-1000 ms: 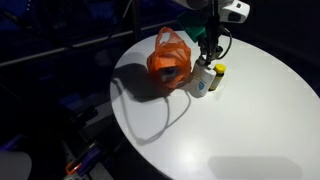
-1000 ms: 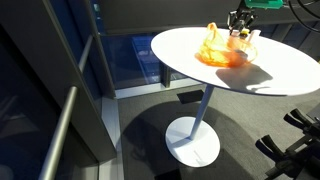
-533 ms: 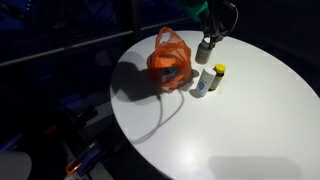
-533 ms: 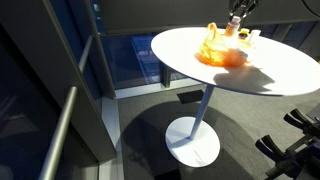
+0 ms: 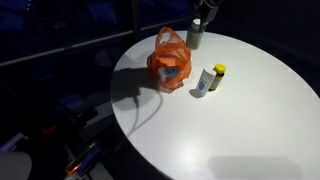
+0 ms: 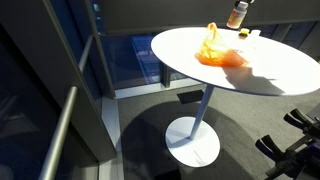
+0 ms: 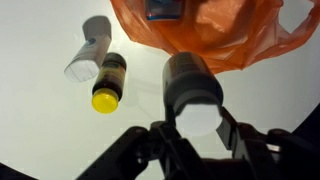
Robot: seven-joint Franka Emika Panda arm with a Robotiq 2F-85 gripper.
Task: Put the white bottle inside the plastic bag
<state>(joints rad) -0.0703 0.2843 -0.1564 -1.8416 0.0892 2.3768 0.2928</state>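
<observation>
**Spotter:** You had the white bottle [image 5: 196, 34] clear of the table [image 5: 240, 130]. It hung upright under the end effector [image 7: 200, 128], which was clamped shut on the capped top. In both exterior views it hung by the upper part of the orange plastic bag [image 5: 168, 60], beside it and not yet over the mouth.

**Coach:** I read it the same way. From the wrist view your bottle overlapped the bag's near edge, and the dark bottle with a yellow cap [image 7: 108, 82] and the white container [image 7: 88, 50] just beside it lay well off to one side.

**Spotter:** For handling, you could treat that bottle as light and stiff. Its smooth round plastic looked likely to twist or slip under a light pinch, so your grip high on the cap end looked sound to me.

**Coach:** The bag was your harder partner. It looked thin, crinkly and limp, slumped on the table with its loop handles [image 5: 170, 34] on top. I could not tell how wide the mouth stood. You'd want to come in from above between the loops, because a nudge to the side would probably just push the bag along.
</observation>
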